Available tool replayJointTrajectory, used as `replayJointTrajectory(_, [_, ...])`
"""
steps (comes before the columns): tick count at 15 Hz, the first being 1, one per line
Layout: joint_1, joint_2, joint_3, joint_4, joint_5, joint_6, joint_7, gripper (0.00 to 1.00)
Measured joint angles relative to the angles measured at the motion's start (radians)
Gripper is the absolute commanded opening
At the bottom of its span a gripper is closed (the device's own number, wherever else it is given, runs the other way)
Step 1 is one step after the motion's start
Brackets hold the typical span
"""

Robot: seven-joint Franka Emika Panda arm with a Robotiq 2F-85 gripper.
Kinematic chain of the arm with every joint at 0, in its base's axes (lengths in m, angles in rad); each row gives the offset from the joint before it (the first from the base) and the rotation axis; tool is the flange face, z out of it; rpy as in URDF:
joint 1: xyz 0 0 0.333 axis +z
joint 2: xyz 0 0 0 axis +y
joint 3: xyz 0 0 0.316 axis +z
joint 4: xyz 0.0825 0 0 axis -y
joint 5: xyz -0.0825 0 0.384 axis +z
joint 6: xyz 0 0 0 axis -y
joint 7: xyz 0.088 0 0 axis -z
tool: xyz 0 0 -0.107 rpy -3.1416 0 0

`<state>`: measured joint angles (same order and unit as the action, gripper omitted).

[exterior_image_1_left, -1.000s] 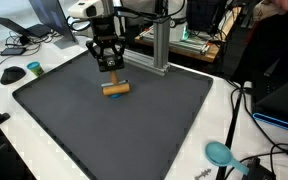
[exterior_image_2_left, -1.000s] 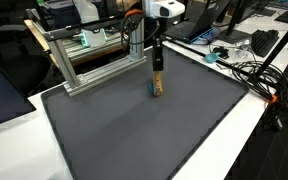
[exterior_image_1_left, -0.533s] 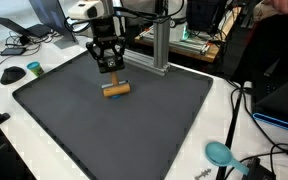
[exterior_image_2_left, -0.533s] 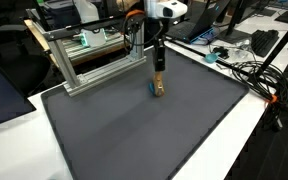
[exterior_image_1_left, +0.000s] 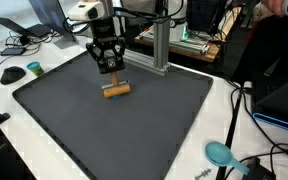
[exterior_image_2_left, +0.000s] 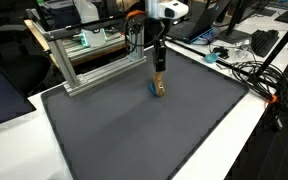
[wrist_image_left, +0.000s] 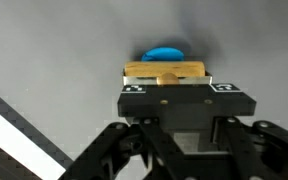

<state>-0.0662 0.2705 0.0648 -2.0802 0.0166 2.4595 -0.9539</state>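
My gripper (exterior_image_1_left: 108, 66) (exterior_image_2_left: 157, 68) hangs over the far part of the dark grey mat (exterior_image_1_left: 124, 135) (exterior_image_2_left: 144, 135), shut on the handle of a wooden roller (wrist_image_left: 164, 71). Just below it, a short wooden piece (exterior_image_1_left: 116, 90) (exterior_image_2_left: 159, 91) is part of the held roller, and a separate blue thing lies on the mat. In the wrist view the held roller spans the jaws and partly hides the blue thing.
An aluminium frame (exterior_image_1_left: 160, 45) (exterior_image_2_left: 94, 62) stands at the mat's far edge, close behind the gripper. A teal object (exterior_image_1_left: 220, 153) and cables (exterior_image_2_left: 246, 72) lie on the white table. A mouse (exterior_image_1_left: 12, 74) and a laptop (exterior_image_1_left: 46, 14) sit off the mat.
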Motion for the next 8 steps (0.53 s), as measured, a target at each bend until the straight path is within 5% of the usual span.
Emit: replayJointTrajectory(8, [0.004, 0.01, 0.0, 0.024, -0.037, -0.038, 0.001, 0.22])
